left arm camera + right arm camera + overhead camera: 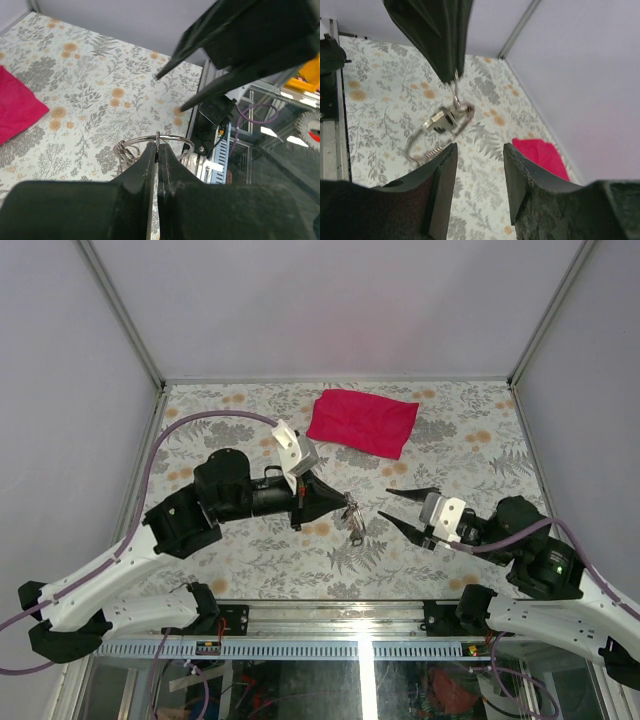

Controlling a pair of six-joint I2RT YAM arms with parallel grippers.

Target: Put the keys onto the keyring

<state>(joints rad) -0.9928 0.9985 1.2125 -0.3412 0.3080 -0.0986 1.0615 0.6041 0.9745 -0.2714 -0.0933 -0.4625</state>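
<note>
Left black claw [347, 503] pressed together, pinching thin silver wire keyring [175, 138] above floral-patterned worktop [240, 560]; small silver keys [440, 121] hang at the ring. Right black claw [388, 504] spread, just beside, not touching.

A red cloth [362, 423] lies on the floral-patterned table [480, 450].

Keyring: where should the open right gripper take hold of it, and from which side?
Probably the bare wire arc of the keyring beside the left gripper, from the side of the right gripper; the keys bunch on the other arc.
</note>
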